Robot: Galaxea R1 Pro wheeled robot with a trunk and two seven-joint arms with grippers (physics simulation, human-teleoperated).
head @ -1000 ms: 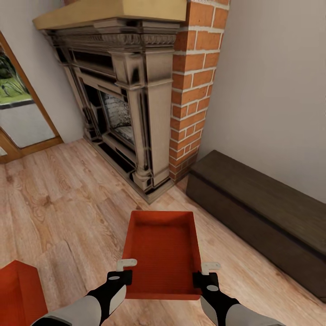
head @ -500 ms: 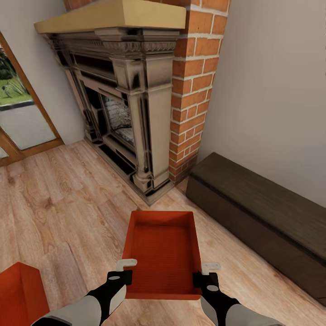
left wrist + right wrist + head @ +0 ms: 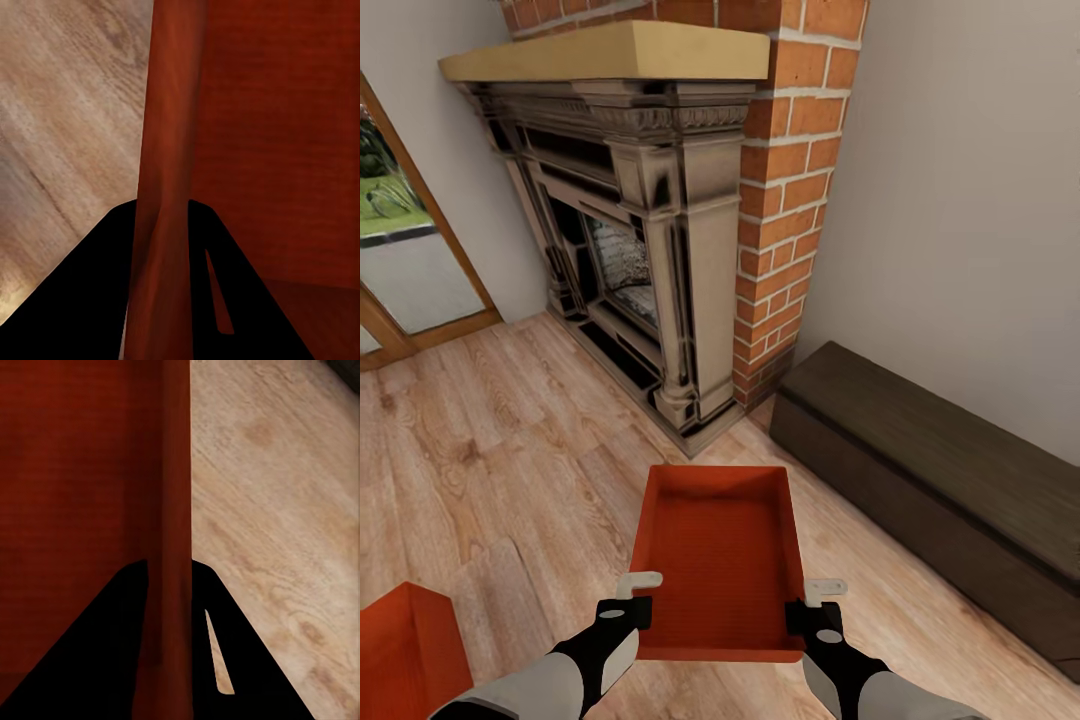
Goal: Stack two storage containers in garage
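The held storage container [image 3: 718, 560] hangs between both arms over the plank floor [image 3: 490, 450], its long axis pointing toward the fireplace [image 3: 630, 220]. The left tool [image 3: 626, 597] and right tool [image 3: 815, 606] each pinch a side wall. The second storage container [image 3: 405, 650] sits on the floor, nearer the left arm.

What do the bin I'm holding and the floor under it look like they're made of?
Held storage container: likely thin plastic, going by its uniform orange-red colour, matte finish, faint ribbed texture inside and thin smooth walls. Floor: light wood planks or laminate, with visible grain, knots and plank seams and a low sheen. Being a render, neither is certain.
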